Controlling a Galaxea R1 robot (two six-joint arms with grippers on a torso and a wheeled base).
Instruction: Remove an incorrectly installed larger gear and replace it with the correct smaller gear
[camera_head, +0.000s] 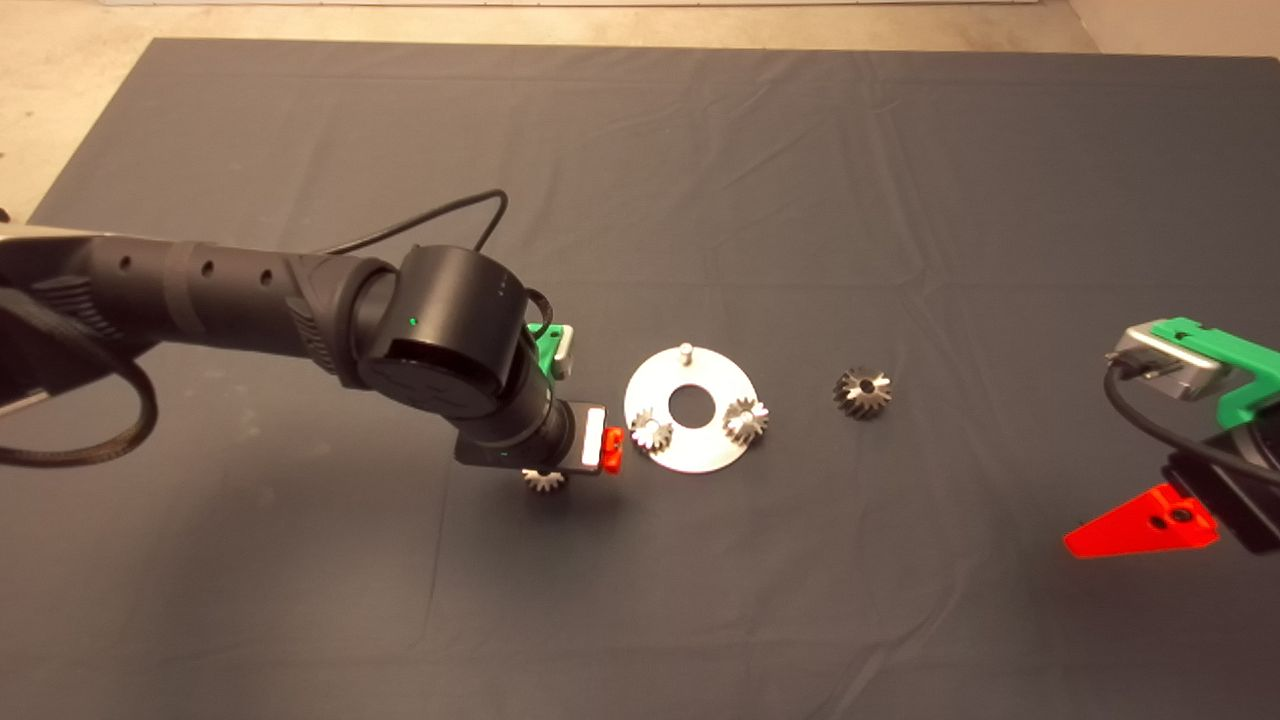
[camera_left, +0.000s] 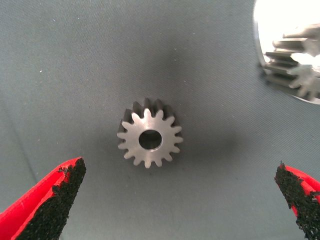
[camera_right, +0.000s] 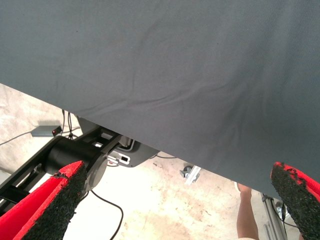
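The left gripper (camera_left: 180, 200) hangs over the smaller gear (camera_left: 149, 133), jaws wide open and empty; that gear lies flat on the mat (camera_head: 700, 150) just left of the round plate (camera_head: 690, 455), low centre of the head view. If the jaws close off-centre, the gear may tip or skid. The larger gear (camera_head: 862, 392) lies right of the plate. Count: one plate, two gears (camera_head: 651, 431) on it, one bare pin (camera_head: 686, 351), two loose gears. The right gripper (camera_head: 1140, 524) waits open at the right edge.

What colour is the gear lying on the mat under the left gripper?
Bright silver-white with a dark centre hole; the smaller gear shows best in the left wrist view.
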